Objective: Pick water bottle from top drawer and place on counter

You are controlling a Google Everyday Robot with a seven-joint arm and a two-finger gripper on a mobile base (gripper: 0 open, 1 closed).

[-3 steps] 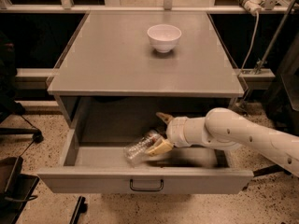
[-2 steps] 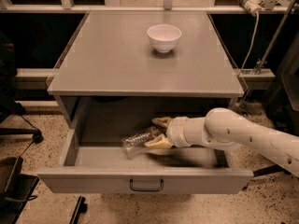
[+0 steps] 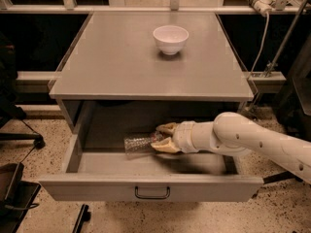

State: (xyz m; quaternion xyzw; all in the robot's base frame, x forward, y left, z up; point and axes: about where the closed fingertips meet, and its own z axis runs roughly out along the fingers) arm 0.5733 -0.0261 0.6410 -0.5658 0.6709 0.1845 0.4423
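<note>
The top drawer (image 3: 150, 187) of the grey cabinet is pulled open. The water bottle (image 3: 140, 143), clear and ribbed, is held roughly level inside it, its free end pointing left. My gripper (image 3: 163, 137) reaches in from the right on the white arm and is closing on the bottle's right end, one cream finger above and one below. The bottle sits slightly above the drawer floor. The counter (image 3: 121, 67) is the flat grey top above the drawer.
A white bowl (image 3: 170, 39) stands on the counter toward the back centre. A white cable and metal frame (image 3: 265, 38) stand at the right of the cabinet. Dark chair parts (image 3: 14, 188) lie on the speckled floor at the left.
The gripper has been closing on the bottle inside the drawer; the bottle has gone from tilted to roughly level.
</note>
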